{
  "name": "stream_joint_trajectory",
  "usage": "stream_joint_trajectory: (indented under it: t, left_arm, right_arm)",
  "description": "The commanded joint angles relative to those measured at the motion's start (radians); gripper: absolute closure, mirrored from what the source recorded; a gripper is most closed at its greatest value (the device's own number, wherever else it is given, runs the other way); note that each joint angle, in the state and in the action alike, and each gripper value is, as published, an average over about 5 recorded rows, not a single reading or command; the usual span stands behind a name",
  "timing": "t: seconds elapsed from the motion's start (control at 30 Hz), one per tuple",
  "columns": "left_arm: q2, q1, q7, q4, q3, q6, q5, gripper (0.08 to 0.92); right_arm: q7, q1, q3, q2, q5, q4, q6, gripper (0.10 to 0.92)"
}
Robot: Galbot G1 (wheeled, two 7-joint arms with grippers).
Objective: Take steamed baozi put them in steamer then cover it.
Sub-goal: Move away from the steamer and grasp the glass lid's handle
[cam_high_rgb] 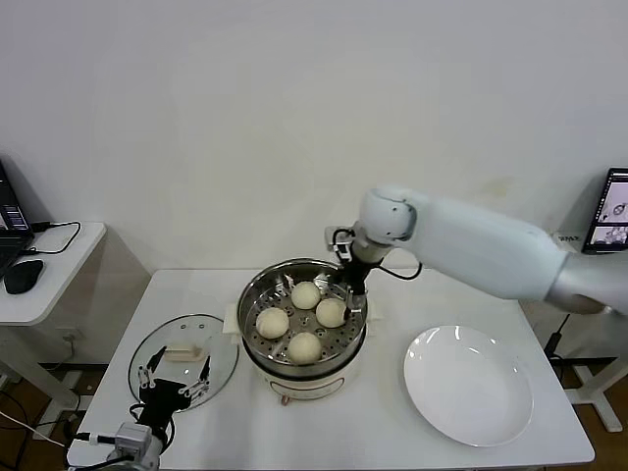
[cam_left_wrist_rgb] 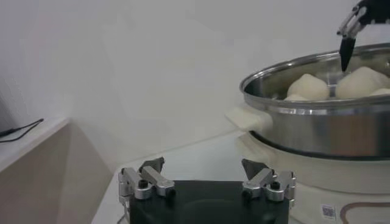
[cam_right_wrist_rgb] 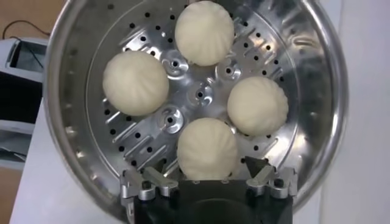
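Observation:
The steamer (cam_high_rgb: pixel 294 377) stands mid-table with four cream-white baozi on its perforated tray: (cam_high_rgb: pixel 305 294), (cam_high_rgb: pixel 272 322), (cam_high_rgb: pixel 331 312), (cam_high_rgb: pixel 305 346). My right gripper (cam_high_rgb: pixel 345 285) hangs open over the steamer's far right side. In the right wrist view it (cam_right_wrist_rgb: pixel 206 168) is empty, fingers spread either side of the nearest baozi (cam_right_wrist_rgb: pixel 207 149), inside the steamer wall (cam_right_wrist_rgb: pixel 61 122). The glass cover (cam_high_rgb: pixel 182 329) lies flat on the table left of the steamer. My left gripper (cam_high_rgb: pixel 177 378) is open and empty at the cover's near edge; in the left wrist view it (cam_left_wrist_rgb: pixel 202 165) faces the back wall, with the steamer (cam_left_wrist_rgb: pixel 323 125) off to the right.
A flat white plate (cam_high_rgb: pixel 469 385) lies on the table right of the steamer. A side table with a mouse (cam_high_rgb: pixel 24 276) and cables stands at far left. A monitor (cam_high_rgb: pixel 610 210) stands at far right. A white wall is behind.

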Motion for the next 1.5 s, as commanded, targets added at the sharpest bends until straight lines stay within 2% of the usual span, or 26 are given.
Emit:
stream_joint_trajectory:
  t: [0.03, 0.13, 0.23, 0.37, 0.47, 0.63, 0.87, 1.03, 1.3, 1.43, 1.5]
  left_arm:
    - [0.006, -0.021, -0.116, 0.020, 0.008, -0.051, -0.034, 0.177]
    - [0.012, -0.017, -0.153, 0.041, 0.024, -0.096, -0.090, 0.177]
    - [0.024, 0.002, -0.143, 0.047, 0.039, -0.117, -0.096, 0.177]
    - [0.048, 0.029, -0.108, 0.020, 0.048, -0.117, -0.079, 0.177]
    - [0.061, 0.030, -0.116, 0.009, 0.052, -0.113, -0.034, 0.177]
    - [0.076, -0.003, -0.166, 0.057, 0.053, -0.116, 0.057, 0.177]
    - [0.098, -0.075, -0.200, 0.149, 0.036, -0.142, 0.194, 0.177]
    - [0.135, -0.143, -0.251, 0.237, 0.037, -0.181, 0.531, 0.177]
    - [0.291, -0.182, -0.402, 0.410, 0.094, -0.230, 1.066, 0.177]
    - [0.333, -0.176, -0.504, 0.474, 0.130, -0.198, 1.191, 0.177]
    - [0.342, -0.166, -0.511, 0.478, 0.140, -0.196, 1.218, 0.177]
  right_arm:
    - [0.465, -0.102, 0.338, -0.300, 0.200, 0.234, 0.098, 0.203]
    - [0.681, -0.244, 0.497, -0.395, 0.269, 0.288, 0.182, 0.203]
    - [0.850, -0.509, 0.755, -0.451, 0.305, 0.352, 0.246, 0.203]
    - [0.968, -0.934, 1.168, -0.452, 0.332, 0.447, 0.296, 0.203]
    - [1.007, -1.226, 1.442, -0.378, 0.317, 0.493, 0.354, 0.203]
    - [1.070, -1.565, 1.742, -0.134, 0.295, 0.555, 0.440, 0.203]
    - [1.104, -1.858, 1.887, 0.138, 0.325, 0.579, 0.570, 0.203]
    - [1.115, -1.949, 1.914, 0.238, 0.338, 0.576, 0.616, 0.203]
    - [1.122, -1.962, 1.932, 0.271, 0.312, 0.588, 0.636, 0.203]
    - [1.124, -1.941, 1.937, 0.269, 0.303, 0.586, 0.636, 0.203]
    - [1.123, -1.934, 1.936, 0.270, 0.299, 0.582, 0.635, 0.203]
